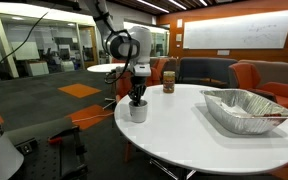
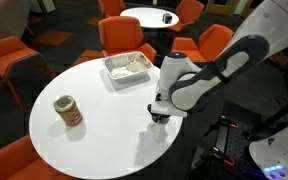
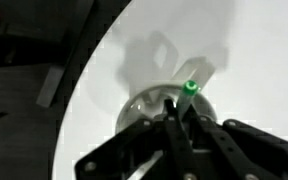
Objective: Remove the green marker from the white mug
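Note:
The white mug (image 1: 138, 112) stands near the edge of the round white table (image 1: 189, 135). In the wrist view I see its rim (image 3: 132, 106) from above, with the green marker (image 3: 189, 90) standing up out of it, green tip uppermost. My gripper (image 1: 137, 96) points straight down at the mug's mouth. In the wrist view its two black fingers (image 3: 174, 112) are drawn together around the marker's shaft. In an exterior view the gripper (image 2: 160, 114) hides most of the mug (image 2: 161, 125).
A brown jar (image 1: 168, 82) (image 2: 68, 111) stands on the table beyond the mug. A foil tray (image 1: 246, 108) (image 2: 129, 66) lies at the far side. Orange chairs (image 2: 121, 38) ring the table.

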You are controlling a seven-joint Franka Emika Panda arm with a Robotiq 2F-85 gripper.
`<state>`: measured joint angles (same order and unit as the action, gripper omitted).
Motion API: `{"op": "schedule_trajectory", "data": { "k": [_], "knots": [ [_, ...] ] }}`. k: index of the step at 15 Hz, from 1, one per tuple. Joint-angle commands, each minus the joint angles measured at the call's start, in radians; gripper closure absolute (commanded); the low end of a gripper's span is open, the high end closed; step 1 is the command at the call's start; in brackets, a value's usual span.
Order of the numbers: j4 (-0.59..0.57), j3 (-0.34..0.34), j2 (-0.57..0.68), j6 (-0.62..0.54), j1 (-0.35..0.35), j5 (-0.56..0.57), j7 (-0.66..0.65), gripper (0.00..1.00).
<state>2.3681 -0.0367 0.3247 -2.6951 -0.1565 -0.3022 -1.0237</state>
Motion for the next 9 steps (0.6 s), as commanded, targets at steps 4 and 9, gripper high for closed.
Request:
{"op": "schedule_trajectory", "data": {
  "k": [4,9],
  "knots": [
    [0.09,0.085,-0.189,0.014,-0.058,0.227,-0.127,0.97],
    [0.031,0.14,-0.182,0.022,-0.047,0.575,-0.46,0.97]
  ]
}}
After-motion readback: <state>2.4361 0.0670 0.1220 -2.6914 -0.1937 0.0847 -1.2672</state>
